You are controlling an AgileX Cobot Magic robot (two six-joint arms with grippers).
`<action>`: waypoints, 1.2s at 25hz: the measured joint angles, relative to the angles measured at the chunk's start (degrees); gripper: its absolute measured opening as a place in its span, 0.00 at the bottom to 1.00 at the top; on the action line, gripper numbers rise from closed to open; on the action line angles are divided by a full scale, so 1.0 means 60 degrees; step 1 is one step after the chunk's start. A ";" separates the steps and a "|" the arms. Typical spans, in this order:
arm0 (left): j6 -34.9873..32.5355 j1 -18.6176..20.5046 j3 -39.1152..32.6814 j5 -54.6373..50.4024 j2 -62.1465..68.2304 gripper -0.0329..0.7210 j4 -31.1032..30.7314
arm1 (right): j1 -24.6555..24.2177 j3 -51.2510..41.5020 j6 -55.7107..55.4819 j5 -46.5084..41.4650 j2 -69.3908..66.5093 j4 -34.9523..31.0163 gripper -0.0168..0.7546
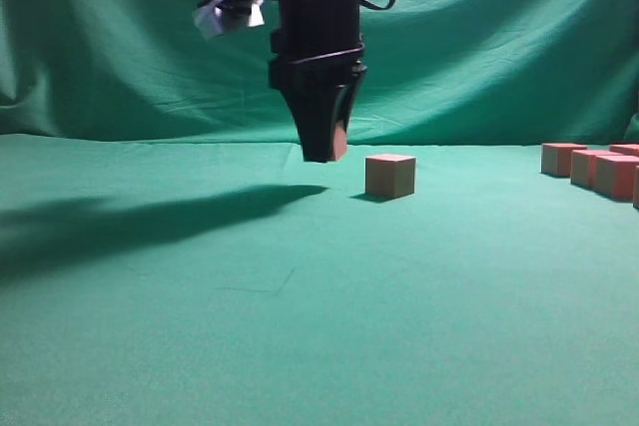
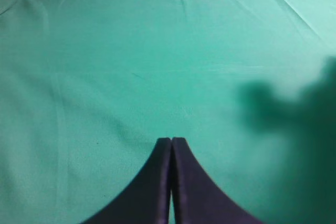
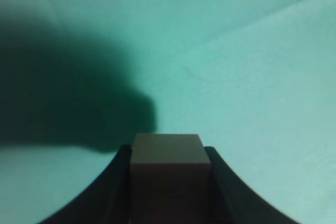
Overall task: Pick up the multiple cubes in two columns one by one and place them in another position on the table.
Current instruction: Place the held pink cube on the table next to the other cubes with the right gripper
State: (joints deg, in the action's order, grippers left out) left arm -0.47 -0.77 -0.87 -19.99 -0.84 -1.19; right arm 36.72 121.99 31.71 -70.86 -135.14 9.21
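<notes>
Hanging above the table (image 1: 300, 346), the right gripper (image 1: 321, 152) points straight down and is clenched on one cube (image 3: 168, 166), which sits between its two black fingers (image 3: 105, 192). In the exterior view only a small reddish corner of this cube shows at the tips, and the tips are clearly off the green cloth, with their dark shadow (image 1: 150, 216) stretching away to the left of the gripper. In the right wrist view the held cube looks brownish and fills the gap between the fingers, so both fingers touch its sides. Just to the right of the gripper, and lower than its tips, a single cube (image 1: 389, 175) stands alone on the table, upright, with a pink top and tan sides; it does not touch the gripper. Much further to the right, at the edge of the view, a group of cubes (image 1: 599, 169) stands close together on the cloth, well apart from the gripper; how many are there I cannot tell, because the frame cuts them. Behind everything a draped green backdrop (image 1: 499, 47) rises. A loose cable and a pale tag (image 1: 228, 13) hang near the upper part of the arm. The left gripper (image 2: 171, 142) is seen only in its own wrist view: its two dark fingers are pressed together with nothing between them, over bare cloth, and a blurred shadow lies to its right.
</notes>
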 joint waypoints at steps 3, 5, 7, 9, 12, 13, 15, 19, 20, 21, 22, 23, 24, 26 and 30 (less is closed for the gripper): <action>0.0000 0.0000 0.0000 0.0000 0.0000 0.04 0.0000 | -0.0209 0.0000 0.0793 0.0000 -0.0021 -0.0337 0.36; 0.0000 0.0000 0.0000 0.0000 0.0000 0.04 0.0000 | -0.0347 0.0016 0.1253 0.0000 -0.0021 -0.0555 0.36; 0.0000 0.0000 0.0000 0.0000 0.0000 0.04 0.0000 | -0.0411 0.0016 0.1680 0.0000 -0.0021 -0.0756 0.36; 0.0000 0.0000 0.0000 0.0000 0.0000 0.04 0.0000 | -0.0498 0.0016 0.2248 0.0000 -0.0021 -0.0974 0.36; 0.0000 0.0000 0.0000 0.0000 0.0000 0.04 0.0000 | -0.0657 0.0016 0.2760 0.0000 -0.0027 -0.1474 0.36; 0.0000 0.0000 0.0000 0.0000 0.0000 0.04 0.0000 | -0.0726 0.0036 0.2837 0.0000 -0.0071 -0.1643 0.36; 0.0000 0.0000 0.0000 0.0000 0.0000 0.04 0.0000 | -0.0833 0.0036 0.2921 0.0000 -0.0177 -0.1830 0.36; 0.0000 0.0000 0.0000 0.0000 0.0000 0.04 0.0000 | -0.0854 0.0036 0.3038 0.0017 -0.0376 -0.1889 0.36; 0.0000 0.0000 0.0000 0.0000 0.0000 0.04 0.0000 | -0.0854 0.0036 0.3055 0.0017 -0.0419 -0.1913 0.36; 0.0000 0.0000 0.0000 0.0000 0.0000 0.04 0.0000 | -0.0854 0.0055 0.3051 0.0017 -0.0442 -0.1921 0.36; 0.0000 0.0000 0.0000 0.0000 0.0000 0.04 0.0000 | -0.0854 0.0074 0.3051 0.0017 -0.0480 -0.1936 0.36; 0.0000 0.0000 0.0000 0.0000 0.0000 0.04 0.0000 | -0.0854 0.0094 0.3051 0.0017 -0.0480 -0.1936 0.36; 0.0000 0.0000 0.0000 0.0000 0.0000 0.04 0.0000 | -0.0854 0.0094 0.3051 0.0017 -0.0480 -0.1936 0.36; 0.0000 0.0000 0.0000 0.0000 0.0000 0.04 0.0000 | -0.0854 0.0094 0.3051 0.0017 -0.0480 -0.1936 0.36; 0.0000 0.0000 0.0000 0.0000 0.0000 0.04 0.0000 | -0.0854 0.0094 0.3059 0.0036 -0.0485 -0.1936 0.36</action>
State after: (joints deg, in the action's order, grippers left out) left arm -0.47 -0.77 -0.87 -19.99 -0.84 -1.19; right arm 31.60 122.55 50.06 -70.65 -138.05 -2.41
